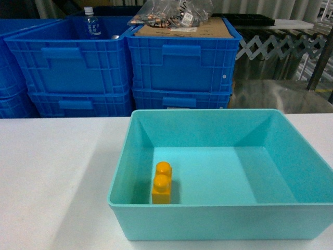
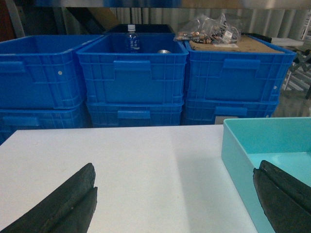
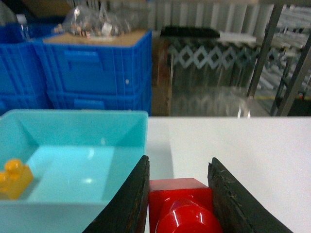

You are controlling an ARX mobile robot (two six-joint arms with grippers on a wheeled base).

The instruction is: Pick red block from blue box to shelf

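The red block [image 3: 180,204], glossy with its round stud toward the camera, is clamped between the black fingers of my right gripper [image 3: 179,160]. It hangs over the white table just right of the blue box [image 3: 73,116]. That turquoise tub [image 1: 218,224] holds only a yellow-orange two-stud brick [image 1: 162,185]. My left gripper [image 2: 176,165] stands wide open over the table, its right finger [image 2: 282,194] above the blue box's left wall [image 2: 238,150]. Neither gripper shows in the head view. I cannot make out the shelf for certain.
Stacked dark blue ribbed crates [image 1: 182,67] line the far side of the table [image 1: 57,172], one carrying bagged parts [image 1: 171,15], another a bottle [image 1: 91,23]. Slanted metal posts [image 3: 265,48] and a lattice barrier [image 3: 209,58] stand beyond the table at the right.
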